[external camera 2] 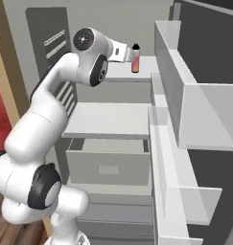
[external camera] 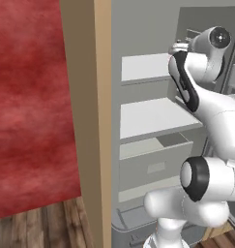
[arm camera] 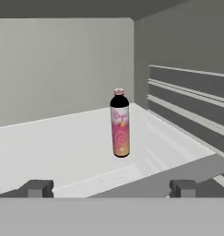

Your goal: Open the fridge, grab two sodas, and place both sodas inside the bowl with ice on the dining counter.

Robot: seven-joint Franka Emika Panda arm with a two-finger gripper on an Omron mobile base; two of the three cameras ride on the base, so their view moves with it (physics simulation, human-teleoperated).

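arm stretched forward and level, tool (arm camera: 111,188) fingers spread wide, empty.

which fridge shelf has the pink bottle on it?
The top white shelf, where the pink bottle with a light pink cap stands upright before the open gripper. The white shelf below is bare.

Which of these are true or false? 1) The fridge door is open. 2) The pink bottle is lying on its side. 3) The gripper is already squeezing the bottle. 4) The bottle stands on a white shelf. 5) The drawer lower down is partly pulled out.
1) True: the fridge is open, its shelves on show.
2) False: the pink bottle stands upright.
3) False: the gripper is open, short of the bottle.
4) True: it stands on the upper white shelf.
5) True: the drawer sits partly out.
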